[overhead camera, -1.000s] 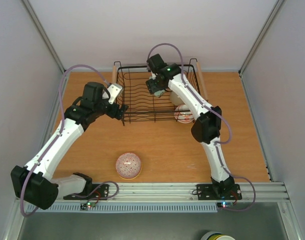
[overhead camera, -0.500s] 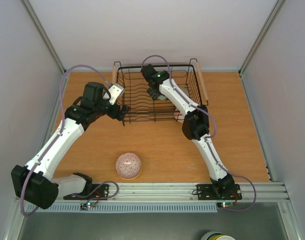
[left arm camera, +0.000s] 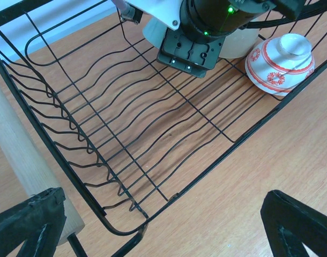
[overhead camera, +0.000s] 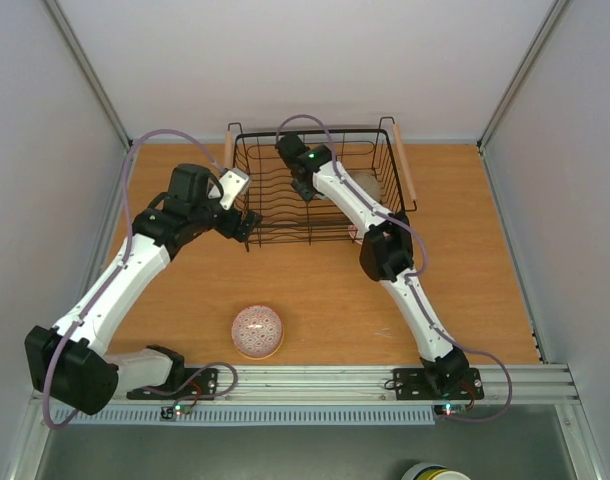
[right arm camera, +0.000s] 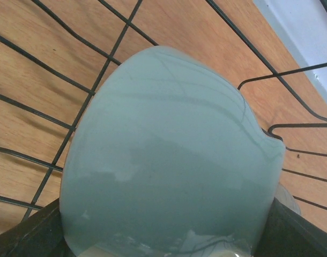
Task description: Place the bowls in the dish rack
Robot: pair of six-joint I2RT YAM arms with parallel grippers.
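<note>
Item: bowl loading, placement step under way. Nearest, an aluminium rail (overhead camera: 315, 380) carries both arm bases. Just beyond it a red-and-white patterned bowl (overhead camera: 257, 331) sits upright on the bare wooden table (overhead camera: 465, 300), well apart from the rack and not yet loaded. Left gripper (overhead camera: 243, 222): jaws spread wide, holding nothing, hovering at the near left corner of the dish rack (overhead camera: 275, 205). Right gripper (overhead camera: 303, 188): reached into the rack's middle, jaws clamped on a pale green bowl (right arm camera: 169, 155), held above the floor wires with its outer wall facing the wrist camera. Toward the rack's right end, an upturned red-and-white bowl (left arm camera: 280, 63) appears to rest inside, with a cream bowl (left arm camera: 238, 48) just beside it, partly hidden by the arm. Handling note: the green bowl probably wants lowering until its rim seats between the wavy wires, tilted to lean. Release only once it is supported, and keep clear of the two bowls on the right. Surface: orange-brown wood grain, matte. Enclosure: pale plain wall panels (overhead camera: 285, 60) on three sides, framed by metal posts.
</note>
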